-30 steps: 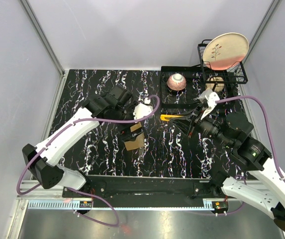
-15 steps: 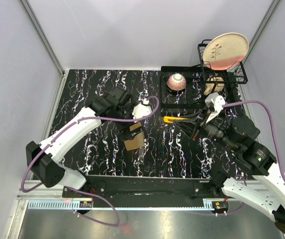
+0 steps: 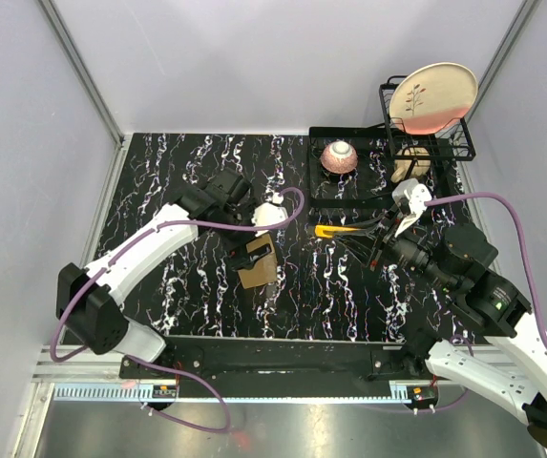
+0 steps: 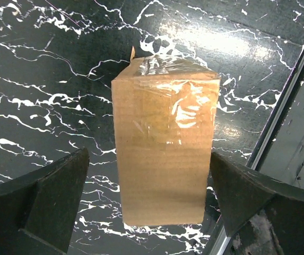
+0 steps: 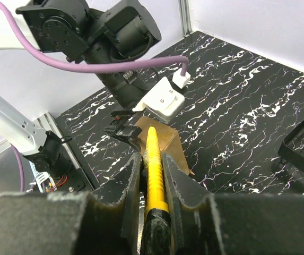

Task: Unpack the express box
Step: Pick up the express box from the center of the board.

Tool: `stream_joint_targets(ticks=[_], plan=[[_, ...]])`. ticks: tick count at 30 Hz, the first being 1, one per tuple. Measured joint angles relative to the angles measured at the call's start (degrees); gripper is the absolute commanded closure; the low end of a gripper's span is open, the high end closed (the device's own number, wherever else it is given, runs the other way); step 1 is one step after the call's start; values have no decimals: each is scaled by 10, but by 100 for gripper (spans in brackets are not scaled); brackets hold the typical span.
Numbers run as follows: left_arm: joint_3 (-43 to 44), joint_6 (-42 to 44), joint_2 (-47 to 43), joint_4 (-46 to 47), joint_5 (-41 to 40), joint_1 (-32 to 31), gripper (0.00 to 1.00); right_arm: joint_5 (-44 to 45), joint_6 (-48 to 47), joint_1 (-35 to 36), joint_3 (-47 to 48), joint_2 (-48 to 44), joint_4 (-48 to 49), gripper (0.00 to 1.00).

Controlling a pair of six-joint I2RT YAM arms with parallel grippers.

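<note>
The express box [image 3: 259, 276] is a small brown cardboard box sealed with glossy tape, lying on the black marbled table. In the left wrist view the box [image 4: 165, 154] lies between my left fingers with a gap on the left side only. My left gripper [image 3: 257, 252] [image 4: 147, 157] is open around it, just above its far end. My right gripper [image 3: 364, 235] [image 5: 152, 157] is shut on a yellow utility knife [image 3: 328, 230] [image 5: 153, 142], held to the right of the box with its tip pointing towards it. The right wrist view also shows the box [image 5: 177, 147] beyond the knife tip.
A black tray [image 3: 323, 198] at the back right holds a pink bowl [image 3: 339, 156]. A black wire rack [image 3: 464, 143] behind it holds an upright plate [image 3: 432, 95]. Grey walls enclose the table. A metal rail [image 4: 279, 122] runs along the near table edge.
My left gripper has shifted slightly over the box, and its wrist has swung a little left. My right arm has drawn slightly right with the knife. The box has not moved.
</note>
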Motion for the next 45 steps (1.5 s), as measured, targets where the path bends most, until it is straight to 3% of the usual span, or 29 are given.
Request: stream_joint_targets(ticks=[10, 14, 19, 23, 24, 36, 40, 45], plan=[[-19, 8, 36, 26, 22, 6, 1, 2, 0, 0, 0, -4, -6, 100], [-20, 17, 49, 28, 36, 9, 19, 10, 2, 0, 0, -9, -6, 100], [-39, 28, 57, 29, 50, 18, 25, 13, 2, 0, -3, -18, -7, 100], [-41, 29, 57, 29, 55, 23, 24, 14, 3, 0, -8, -20, -10, 100], [-42, 29, 56, 29, 57, 24, 17, 14, 3, 0, -9, -19, -12, 100], [-64, 33, 39, 28, 61, 26, 14, 14, 9, 0, -11, -18, -14, 100], [-79, 33, 35, 30, 61, 27, 24, 14, 11, 0, -11, -18, -14, 100], [-82, 30, 32, 40, 61, 31, 51, 14, 11, 0, -11, -18, -14, 100]])
